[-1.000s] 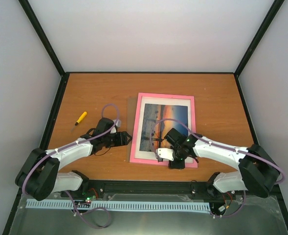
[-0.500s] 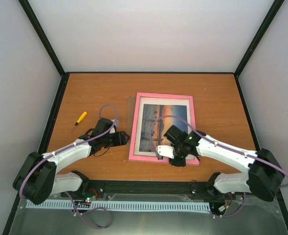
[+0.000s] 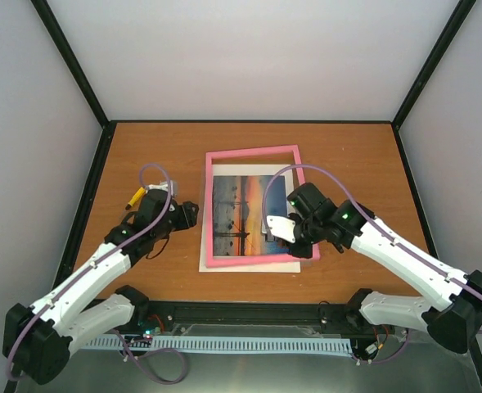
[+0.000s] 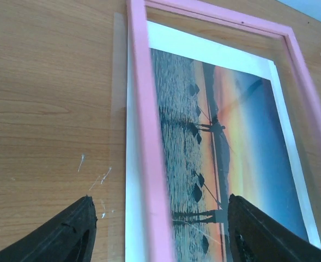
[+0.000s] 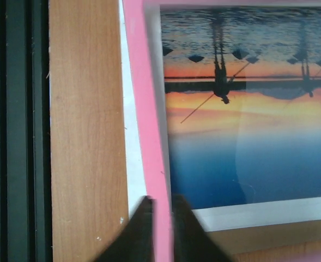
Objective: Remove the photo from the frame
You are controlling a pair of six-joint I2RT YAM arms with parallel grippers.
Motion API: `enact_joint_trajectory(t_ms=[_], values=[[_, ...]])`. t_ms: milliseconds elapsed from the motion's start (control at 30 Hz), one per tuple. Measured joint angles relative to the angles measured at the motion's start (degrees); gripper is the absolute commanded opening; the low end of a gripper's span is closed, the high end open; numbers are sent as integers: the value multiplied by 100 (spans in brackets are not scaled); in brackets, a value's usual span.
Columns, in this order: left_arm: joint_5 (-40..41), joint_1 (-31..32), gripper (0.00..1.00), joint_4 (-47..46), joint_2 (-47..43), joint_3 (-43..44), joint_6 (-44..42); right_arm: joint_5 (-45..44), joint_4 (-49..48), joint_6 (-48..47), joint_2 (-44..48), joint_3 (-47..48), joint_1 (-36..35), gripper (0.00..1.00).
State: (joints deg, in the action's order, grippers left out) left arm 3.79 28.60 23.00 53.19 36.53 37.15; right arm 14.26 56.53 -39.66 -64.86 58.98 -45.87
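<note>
Separation of frame from print is the step in hand. The right gripper is clamped on the near rail of the pink frame, close to its near right corner, one finger on each side of the rail. The frame seems lifted off what lay under it, though how high I cannot tell.

The photo lies flat near the middle of the table, a little toward the near edge. From above it shows through the frame's opening, and its white mat pokes out past the frame's near rail. The left gripper hovers at the frame's left rail, jaws wide apart and holding nothing.

Next, I judge, the frame must be carried clear of the print and set down toward one side of the table. The left gripper could pin the mat if it drags along.
</note>
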Motion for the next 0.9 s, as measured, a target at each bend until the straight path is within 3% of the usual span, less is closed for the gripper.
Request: enact_joint_trajectory(t_ms=[233, 333, 567, 900], values=[[-205, 0, 64, -153, -197, -479, 164, 236, -302, -52, -2, -192, 688, 4], [-387, 0, 64, -229, -39, -684, 243, 282, -400, -166, -2, -367, 933, 24], [-833, 0, 65, -675, 549, -791, 315, -391, -1010, -33, -302, -1073, 1084, 50], [-1246, 0, 67, -1338, 1480, -780, 413, -1241, -2288, 1263, -1617, -577, 2597, 56]])
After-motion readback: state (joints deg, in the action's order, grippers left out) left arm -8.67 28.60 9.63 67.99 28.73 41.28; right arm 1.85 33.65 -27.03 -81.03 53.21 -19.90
